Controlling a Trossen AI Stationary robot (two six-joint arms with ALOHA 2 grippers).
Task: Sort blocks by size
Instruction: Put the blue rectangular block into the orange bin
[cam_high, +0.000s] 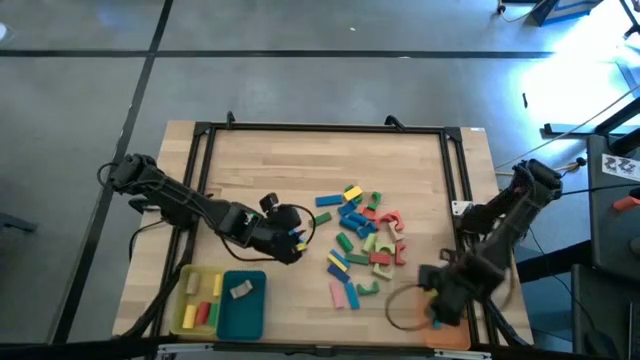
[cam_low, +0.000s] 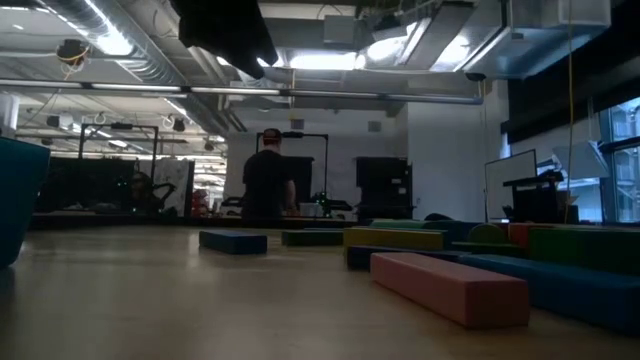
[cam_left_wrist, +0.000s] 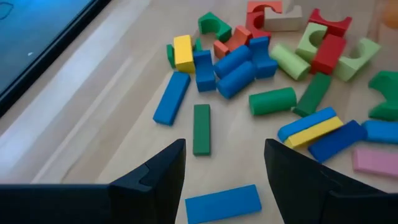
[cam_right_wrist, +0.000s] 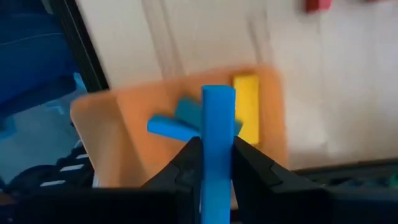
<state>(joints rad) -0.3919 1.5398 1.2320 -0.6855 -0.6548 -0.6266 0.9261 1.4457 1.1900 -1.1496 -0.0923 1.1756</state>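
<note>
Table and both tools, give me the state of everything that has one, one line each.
Left tool: open, empty, hovering beside the block pile.
Right tool: shut on a blue bar, held above the orange tray.
Orange tray: holds a yellow block and blue blocks.
Yellow tray: holds a few blocks.
Teal tray: holds one pale block.
Block pile: loose on the table, unsorted.

I see bare table (cam_high: 300, 160) on the far side of the block pile (cam_high: 362, 240), open for passing. Near the pile's left, my left gripper (cam_high: 293, 243) blocks the way.
</note>
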